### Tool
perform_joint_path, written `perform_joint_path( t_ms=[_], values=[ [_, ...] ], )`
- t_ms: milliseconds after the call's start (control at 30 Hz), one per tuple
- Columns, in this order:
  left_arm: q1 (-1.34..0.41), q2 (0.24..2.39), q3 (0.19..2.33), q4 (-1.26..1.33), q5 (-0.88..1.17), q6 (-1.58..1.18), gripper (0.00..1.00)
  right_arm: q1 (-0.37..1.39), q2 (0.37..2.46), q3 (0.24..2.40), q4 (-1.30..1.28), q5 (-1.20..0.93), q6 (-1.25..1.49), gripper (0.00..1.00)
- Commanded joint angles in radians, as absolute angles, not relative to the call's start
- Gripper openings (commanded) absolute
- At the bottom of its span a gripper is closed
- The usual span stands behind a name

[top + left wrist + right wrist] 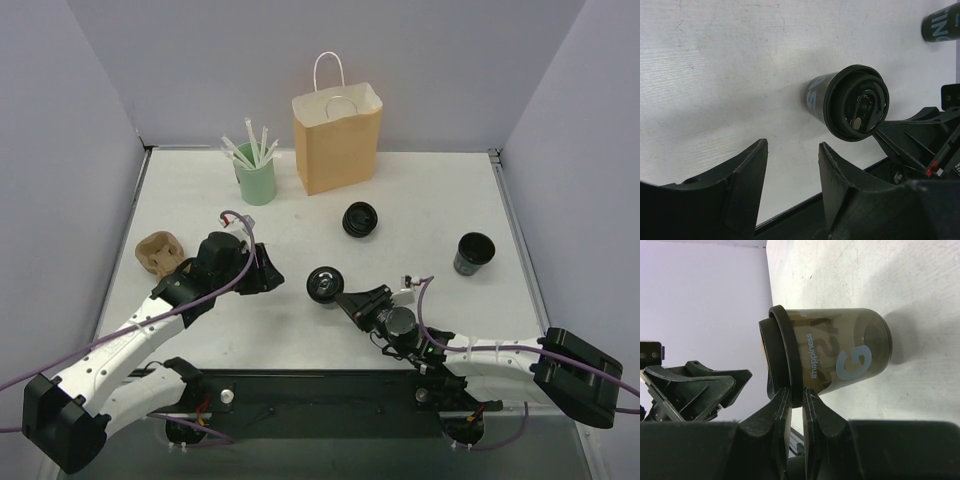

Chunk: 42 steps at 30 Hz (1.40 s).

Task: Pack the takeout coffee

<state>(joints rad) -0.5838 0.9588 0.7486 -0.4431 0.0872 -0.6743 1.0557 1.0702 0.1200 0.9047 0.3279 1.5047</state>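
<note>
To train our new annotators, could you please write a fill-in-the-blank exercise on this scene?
1. The right gripper is shut on the ___ of a black cup.
2. The left gripper is ___ and holds nothing.
3. The straw cup is ___ in colour.
4. The brown bag has ___ handles.
Missing words: lid; open; green; white.
</note>
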Motion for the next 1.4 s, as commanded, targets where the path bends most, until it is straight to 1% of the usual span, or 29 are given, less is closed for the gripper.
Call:
perform_joint_path(
  t_ms=[0,100,167,200,267,300,367,433,467,600,667,700,733,767,833,900,933,967,1000,1033,1067,1100,1200,1300,1367],
  values=[
    [-0.610,0.971,0.762,-0.376,0.074,-0.693,0.55,1.065,1.040,0.091,0.904,0.402,1.584,0.10],
    [-0.620,0.977,0.765,-0.377,0.061,-0.693,0.55,1.065,1.034,0.072,0.888,0.410,1.617,0.10],
    [-0.624,0.979,0.762,-0.377,0.057,-0.696,0.55,1.065,1.025,0.072,0.876,0.413,1.606,0.13],
    [-0.626,0.980,0.761,-0.374,0.057,-0.696,0.55,1.065,1.006,0.077,0.830,0.413,1.611,0.20],
    [-0.630,0.982,0.764,-0.373,0.051,-0.696,0.55,1.069,0.980,0.086,0.787,0.417,1.611,0.24],
    [-0.630,0.983,0.767,-0.373,0.052,-0.696,0.55,1.071,0.945,0.089,0.746,0.426,1.600,0.30],
    [-0.635,0.988,0.772,-0.370,0.051,-0.692,0.55,1.072,0.904,0.109,0.691,0.429,1.583,0.34],
    [-0.641,0.996,0.775,-0.356,0.051,-0.686,0.55,1.074,0.830,0.136,0.568,0.437,1.530,0.36],
    [-0.643,1.000,0.776,-0.338,0.052,-0.684,0.55,1.074,0.804,0.159,0.443,0.440,1.523,0.37],
    [-0.658,1.055,0.790,-0.293,0.066,-0.678,0.55,1.075,0.683,0.268,0.241,0.459,1.399,0.38],
    [-0.675,1.089,0.795,-0.258,0.066,-0.678,0.55,1.074,0.661,0.313,0.143,0.474,1.268,0.38],
    [-0.684,1.101,0.801,-0.243,0.071,-0.673,0.58,1.062,0.654,0.363,0.114,0.472,1.220,0.40],
    [-0.692,1.114,0.804,-0.227,0.072,-0.672,0.59,1.048,0.653,0.385,0.100,0.441,1.078,0.40],
    [-0.704,1.141,0.810,-0.200,0.078,-0.670,0.61,1.033,0.652,0.414,0.057,0.427,1.028,0.40],
    [-0.707,1.170,0.824,-0.173,0.112,-0.666,0.62,0.962,0.652,0.466,0.019,0.393,0.903,0.42],
    [-0.710,1.209,0.825,-0.127,0.130,-0.664,0.63,0.863,0.666,0.492,0.005,0.219,0.847,0.45],
    [-0.710,1.218,0.825,-0.112,0.141,-0.664,0.64,0.742,0.678,0.515,0.003,0.128,0.825,0.46],
    [-0.712,1.238,0.825,-0.088,0.144,-0.663,0.65,0.682,0.713,0.526,0.005,-0.050,0.775,0.48],
    [-0.715,1.247,0.825,-0.081,0.147,-0.661,0.65,0.626,0.738,0.541,0.005,-0.155,0.747,0.48],
    [-0.715,1.255,0.827,-0.075,0.149,-0.661,0.65,0.521,0.764,0.554,0.003,-0.237,0.723,0.49],
    [-0.716,1.281,0.828,-0.057,0.153,-0.660,0.66,0.446,0.823,0.595,-0.027,-0.385,0.665,0.49],
    [-0.718,1.288,0.827,-0.049,0.161,-0.663,0.65,0.416,0.884,0.606,-0.029,-0.487,0.622,0.49],
    [-0.722,1.318,0.825,-0.025,0.182,-0.660,0.66,0.339,1.008,0.649,-0.028,-0.660,0.551,0.45],
    [-0.732,1.333,0.807,-0.014,0.196,-0.654,0.66,0.327,1.113,0.695,-0.031,-0.760,0.497,0.44],
    [-0.733,1.341,0.798,0.031,0.204,-0.650,0.66,0.328,1.167,0.713,-0.032,-0.785,0.482,0.43]
  ],
)
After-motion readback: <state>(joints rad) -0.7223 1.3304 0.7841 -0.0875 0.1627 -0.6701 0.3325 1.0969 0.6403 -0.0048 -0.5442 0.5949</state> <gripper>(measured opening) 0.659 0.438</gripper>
